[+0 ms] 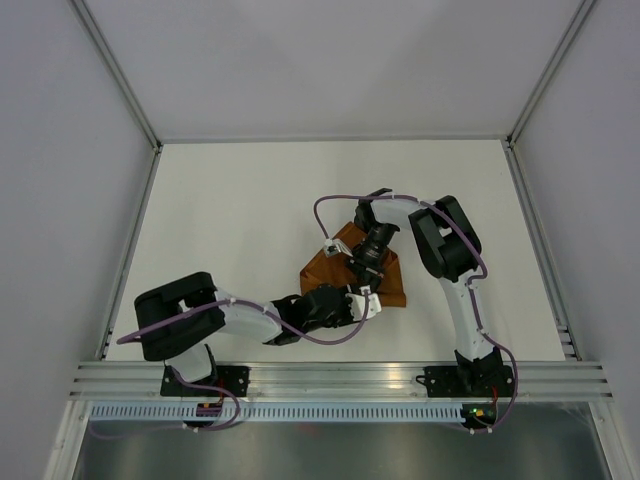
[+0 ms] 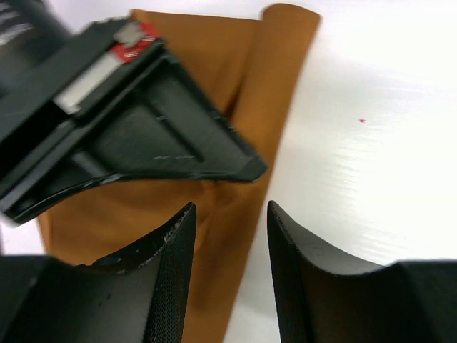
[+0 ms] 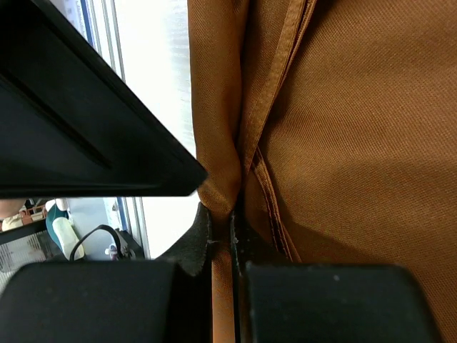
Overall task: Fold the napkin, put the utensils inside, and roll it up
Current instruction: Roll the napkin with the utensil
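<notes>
One napkin [image 1: 322,272]: centre of table [image 1: 230,200], bunched.
Right gripper [image 3: 230,221]: I see it pinching a fold.
Left gripper [image 2: 230,214]: spread, over the napkin's edge, whose length runs straight ahead.

Robotics lab test cell. White tabletop [image 1: 240,220] boxed in by plain pale panels [image 1: 330,60] and metal corner posts [image 1: 117,75]. Aluminium rail [image 1: 340,378] across bottom of top view, left arm [image 1: 240,320] and right arm [image 1: 462,305] bolted on. Slotted cable duct [image 1: 330,411] beneath. Purple cables [image 1: 345,196] looped along arms.
</notes>
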Controlling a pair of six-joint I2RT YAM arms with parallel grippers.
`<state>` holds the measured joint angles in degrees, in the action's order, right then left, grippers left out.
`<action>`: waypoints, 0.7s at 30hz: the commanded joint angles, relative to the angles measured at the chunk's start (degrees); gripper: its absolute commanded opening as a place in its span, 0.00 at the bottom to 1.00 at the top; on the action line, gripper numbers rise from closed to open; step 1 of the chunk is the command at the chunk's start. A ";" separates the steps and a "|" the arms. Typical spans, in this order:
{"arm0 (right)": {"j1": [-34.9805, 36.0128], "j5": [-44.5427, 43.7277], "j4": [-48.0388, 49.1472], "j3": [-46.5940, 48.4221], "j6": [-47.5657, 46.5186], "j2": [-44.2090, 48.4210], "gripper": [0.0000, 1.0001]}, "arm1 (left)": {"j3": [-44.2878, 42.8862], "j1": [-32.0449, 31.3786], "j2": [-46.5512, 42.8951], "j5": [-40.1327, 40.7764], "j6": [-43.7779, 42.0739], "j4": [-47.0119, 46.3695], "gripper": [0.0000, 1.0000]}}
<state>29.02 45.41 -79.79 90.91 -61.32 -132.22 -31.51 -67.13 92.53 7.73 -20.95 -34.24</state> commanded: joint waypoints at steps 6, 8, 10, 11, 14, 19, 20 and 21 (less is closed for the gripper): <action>-0.27 -8.67 8.95 0.40 -1.43 -3.83 0.00 | -3.12 -0.81 4.50 -2.28 -4.01 -0.66 0.50; -0.27 -8.58 8.86 0.58 -1.44 -4.01 0.01 | -3.30 -0.81 5.29 -1.58 -4.54 -0.22 0.50; -0.27 -8.58 8.69 0.76 -1.52 -4.09 0.00 | -3.38 -0.81 5.82 -1.49 -5.33 0.22 0.50; -0.27 -8.58 8.69 0.76 -1.44 -4.09 0.00 | -3.47 -0.81 6.43 -1.40 -5.33 0.49 0.50; -0.27 -8.67 8.60 0.84 -1.26 -4.27 0.00 | -3.47 -0.54 7.48 -0.44 -5.68 0.58 0.51; -0.27 -8.67 8.33 1.19 -1.26 -4.53 0.00 | -3.73 0.78 8.19 -1.31 -4.63 2.68 0.51; -0.27 -8.67 8.33 1.20 -1.35 -4.53 0.00 | -3.91 1.04 8.28 -1.83 -4.45 3.56 0.49; -0.19 -8.67 8.25 1.28 -1.35 -4.53 0.01 | -4.70 1.39 8.63 -2.62 -3.84 4.44 0.47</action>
<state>29.02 45.41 -80.90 91.88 -60.80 -133.23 -34.79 -66.76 98.96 6.66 -23.92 -34.59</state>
